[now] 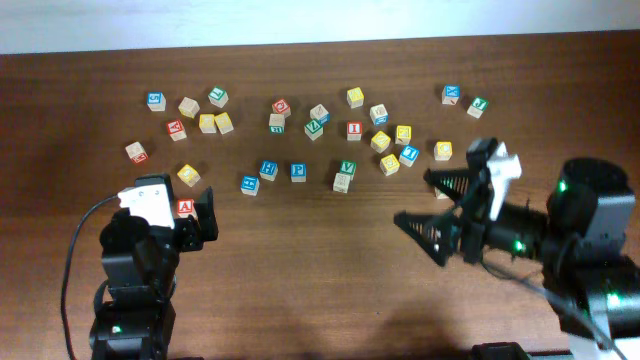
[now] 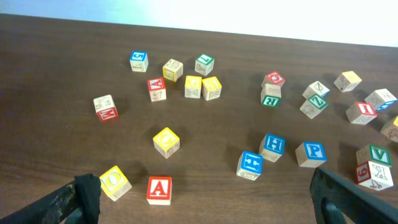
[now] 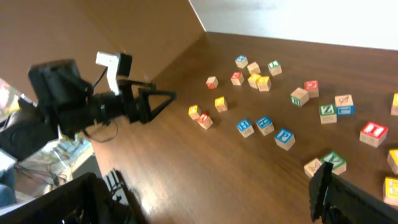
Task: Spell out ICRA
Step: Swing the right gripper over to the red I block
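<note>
Plenty of room on the near half of the dark wooden bench: bare wood between the two arms, nothing to clip. The far half is a loose band of small wooden letter blocks. Tightest spot is at the left claw, where the red wooden A block and a yellow wooden O block sit side by side between its spread jaws. Right of the A there's a bare lane up to the blue wooden blocks. The right claw, jaws wide, has a yellow wooden block just past its far jaw.
</note>
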